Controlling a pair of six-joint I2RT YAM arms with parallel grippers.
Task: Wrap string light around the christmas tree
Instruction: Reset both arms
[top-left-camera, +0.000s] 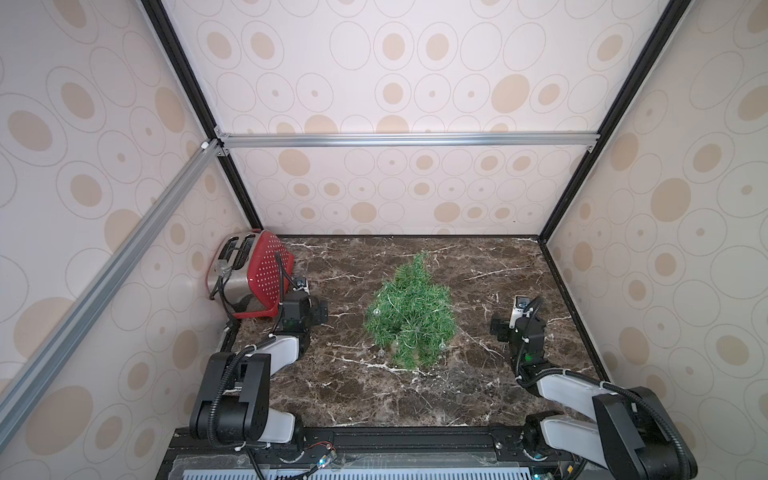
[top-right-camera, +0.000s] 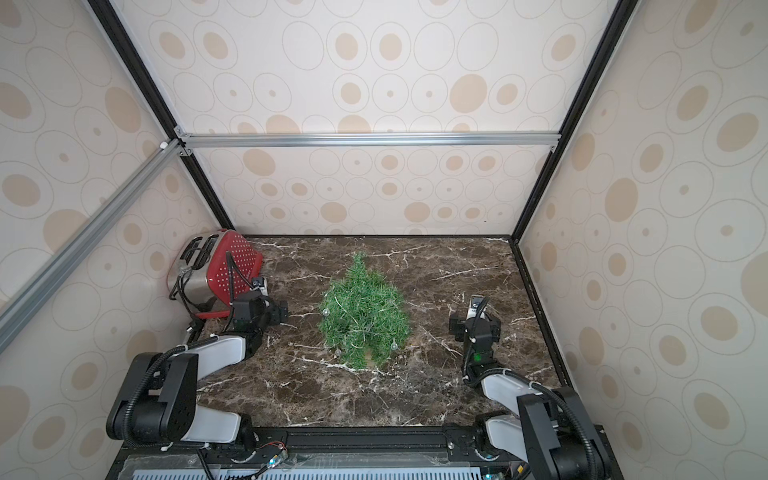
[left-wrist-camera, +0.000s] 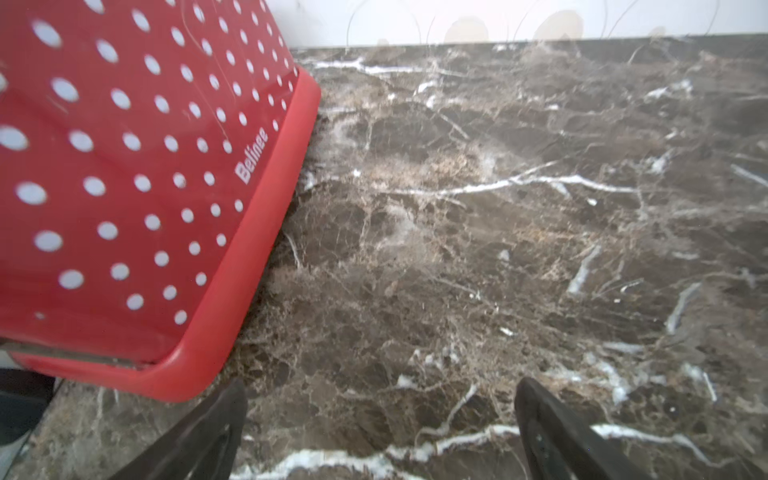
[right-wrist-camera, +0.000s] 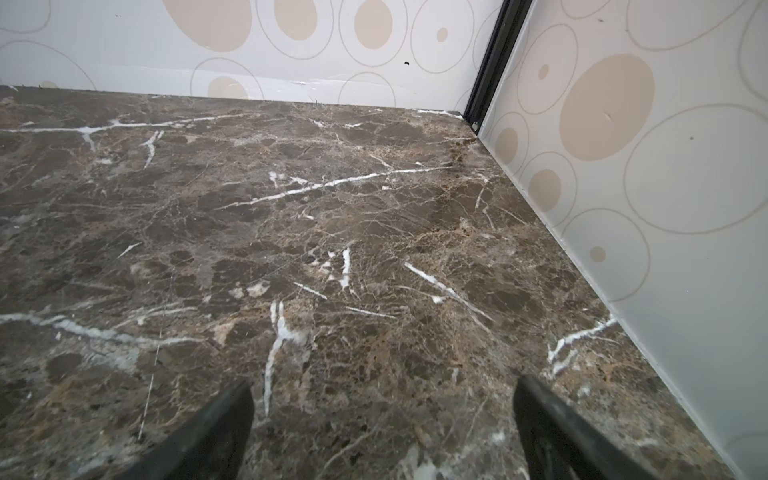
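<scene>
The small green christmas tree (top-left-camera: 411, 311) (top-right-camera: 363, 316) stands at the middle of the marble tabletop. The string light (top-left-camera: 377, 311) (top-right-camera: 326, 311) lies draped over its branches as a thin silvery wire. Clear globes hang at the lower edge (top-left-camera: 443, 345) (top-right-camera: 394, 344). My left gripper (left-wrist-camera: 380, 390) is open and empty above bare marble, left of the tree and beside the toaster. On the tree's other side, my right gripper (right-wrist-camera: 382, 390) is open and empty over bare marble. Neither touches the tree, and neither wrist view shows the tree or the light.
A red toaster with white dots (top-left-camera: 253, 278) (left-wrist-camera: 124, 187) stands in the back left corner, very close to my left gripper's fingers. Patterned walls enclose the brown marble tabletop (top-left-camera: 415, 395) on three sides. The right wall (right-wrist-camera: 623, 208) runs near my right gripper.
</scene>
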